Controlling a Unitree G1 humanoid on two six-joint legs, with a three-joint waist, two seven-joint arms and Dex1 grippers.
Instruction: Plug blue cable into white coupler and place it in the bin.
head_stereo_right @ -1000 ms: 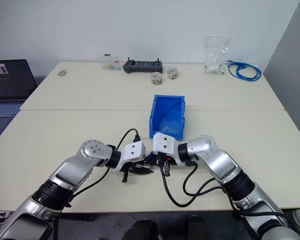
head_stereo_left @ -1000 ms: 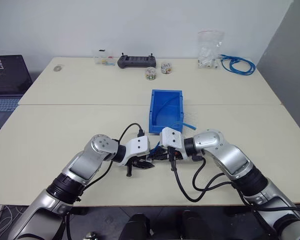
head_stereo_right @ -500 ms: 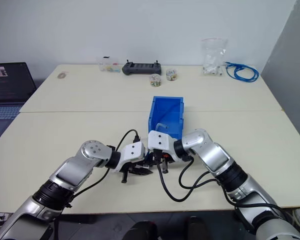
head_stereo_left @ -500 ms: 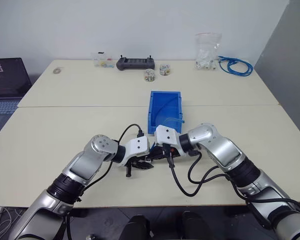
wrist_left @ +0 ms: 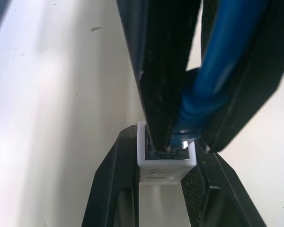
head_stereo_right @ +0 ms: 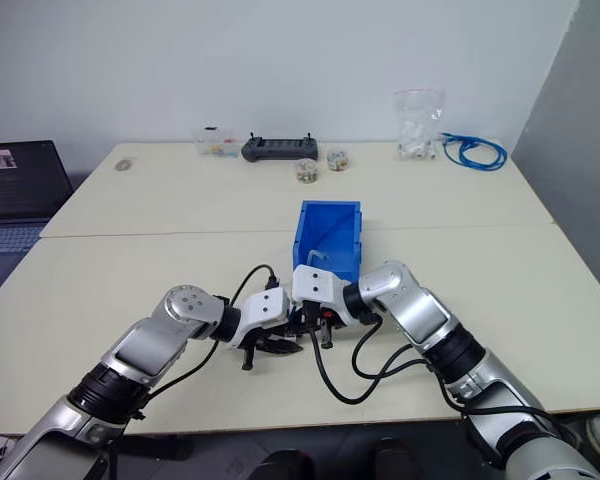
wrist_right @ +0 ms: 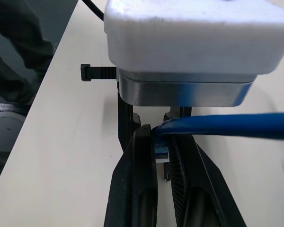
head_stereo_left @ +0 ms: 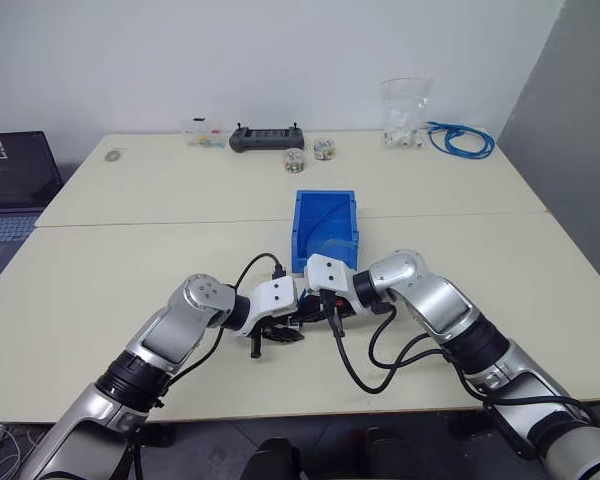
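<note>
My two grippers meet just in front of the bin (head_stereo_left: 325, 228), a bright blue box with a low front lip. My left gripper (wrist_left: 165, 147) is shut on the white coupler (wrist_left: 166, 166), a small white block with its dark socket facing the other hand. My right gripper (wrist_right: 162, 142) is shut on the blue cable (wrist_right: 236, 124) close to its end. In the left wrist view the blue cable (wrist_left: 227, 42) runs down between the right gripper's black fingers (wrist_left: 161, 71), and its clear plug (wrist_left: 182, 142) sits at the socket's mouth. The strand trails back into the bin.
Along the far table edge lie a black controller (head_stereo_left: 266, 137), two small round containers (head_stereo_left: 293, 157), a clear bag (head_stereo_left: 400, 105) and a coiled blue cable bundle (head_stereo_left: 462, 141). A laptop (head_stereo_left: 5, 185) stands at the far left. Black robot cables (head_stereo_left: 365, 370) loop over the near table.
The whole picture has shifted with the camera. Both grippers stay together in front of the bin with their grips unchanged; the right forearm has swung in slightly.
</note>
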